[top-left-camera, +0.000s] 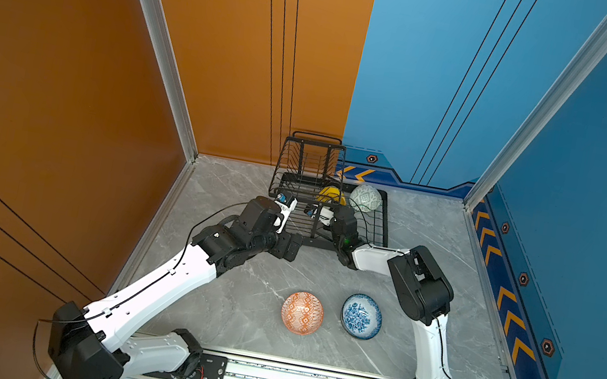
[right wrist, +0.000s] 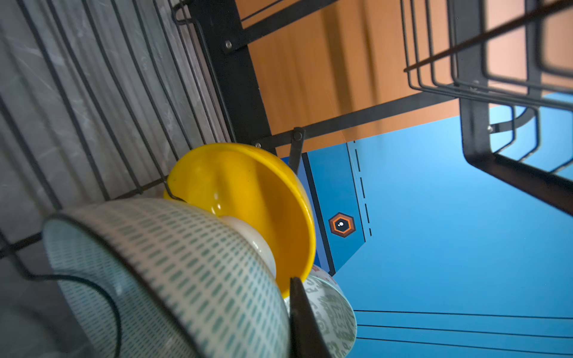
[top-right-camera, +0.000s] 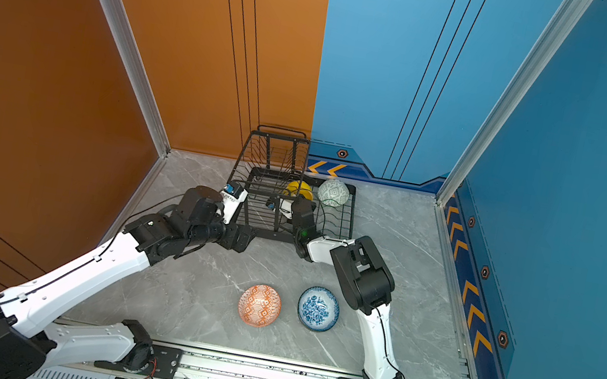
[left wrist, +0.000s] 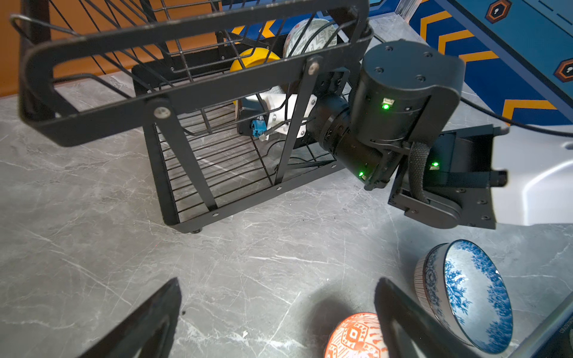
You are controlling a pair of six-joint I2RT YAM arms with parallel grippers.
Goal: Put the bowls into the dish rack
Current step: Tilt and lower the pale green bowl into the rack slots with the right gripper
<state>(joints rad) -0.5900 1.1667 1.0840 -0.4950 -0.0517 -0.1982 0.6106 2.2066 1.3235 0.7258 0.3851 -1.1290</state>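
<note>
Top views: dish rack (top-left-camera: 321, 243) at the back of the marble table (top-left-camera: 229, 312). Right arm (top-left-camera: 345, 227) reaches in among the wires, and its fingers are hidden there. Yellow bowl (top-left-camera: 330, 194) and grey-green bowl (top-left-camera: 365, 198) stand on edge in the lower tray. Orange bowl (top-left-camera: 302, 312) and blue-and-white bowl (top-left-camera: 361, 316) sit on the table out front, just beside each other.

Left wrist: left gripper (left wrist: 279, 297) spread wide, empty, fingers cut off by the frame edge. Orange bowl half cut off too.

Right wrist: right gripper (right wrist: 296, 305) clenched on the wall of the pale mint bowl (right wrist: 170, 279). One finger shows, the other is hidden. Mint bowl's foot nests in the yellow bowl. Grey-green bowl sits partly behind the finger.
</note>
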